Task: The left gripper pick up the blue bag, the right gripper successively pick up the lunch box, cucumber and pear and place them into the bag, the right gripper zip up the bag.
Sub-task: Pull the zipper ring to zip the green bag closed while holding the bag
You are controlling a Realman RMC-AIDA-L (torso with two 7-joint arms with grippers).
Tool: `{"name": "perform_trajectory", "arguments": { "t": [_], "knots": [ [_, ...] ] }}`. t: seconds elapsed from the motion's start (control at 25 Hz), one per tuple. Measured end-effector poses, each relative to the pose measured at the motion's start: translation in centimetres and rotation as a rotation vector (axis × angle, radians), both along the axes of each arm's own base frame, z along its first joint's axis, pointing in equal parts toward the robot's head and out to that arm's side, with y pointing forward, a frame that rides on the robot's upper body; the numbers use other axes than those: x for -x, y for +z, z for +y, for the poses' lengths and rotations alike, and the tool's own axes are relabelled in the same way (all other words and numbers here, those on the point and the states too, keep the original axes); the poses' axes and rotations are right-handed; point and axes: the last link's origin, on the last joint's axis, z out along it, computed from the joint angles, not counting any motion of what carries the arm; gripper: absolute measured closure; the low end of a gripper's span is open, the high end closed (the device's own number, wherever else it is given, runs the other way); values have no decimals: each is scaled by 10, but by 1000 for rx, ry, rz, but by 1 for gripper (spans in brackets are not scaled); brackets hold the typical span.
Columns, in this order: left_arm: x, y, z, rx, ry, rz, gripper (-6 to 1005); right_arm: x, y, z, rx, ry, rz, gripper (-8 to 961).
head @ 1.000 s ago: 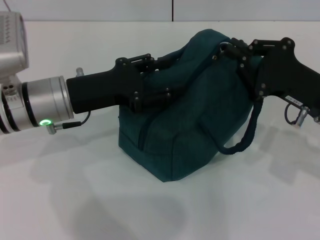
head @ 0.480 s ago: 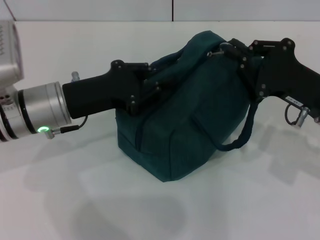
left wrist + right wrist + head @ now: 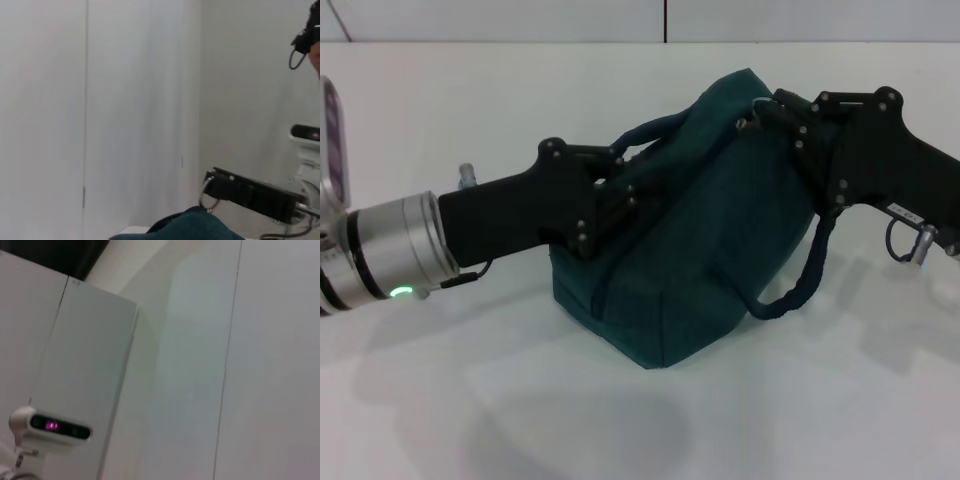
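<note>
Blue bag mid-tabletop, one strap hanging loose on its right, my left gripper clamped on the bag's left top edge, my right gripper pinched shut on the zipper ring at its crest.

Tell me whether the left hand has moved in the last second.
Yes. The left hand has shifted slightly along the blue bag, judged against the wall seam.
</note>
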Motion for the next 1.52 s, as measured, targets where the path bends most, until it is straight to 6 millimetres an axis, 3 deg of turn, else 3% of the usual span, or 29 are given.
{"name": "perform_trajectory", "arguments": {
  "t": [0.36,1.52],
  "knots": [
    [5,1,-16,-2,-41,-25,883,-6,3,1,19,-59,45,934],
    [19,12,-23,-25,-3,-28,887,-42,13,19,-54,-310,39,933]
  ]
}}
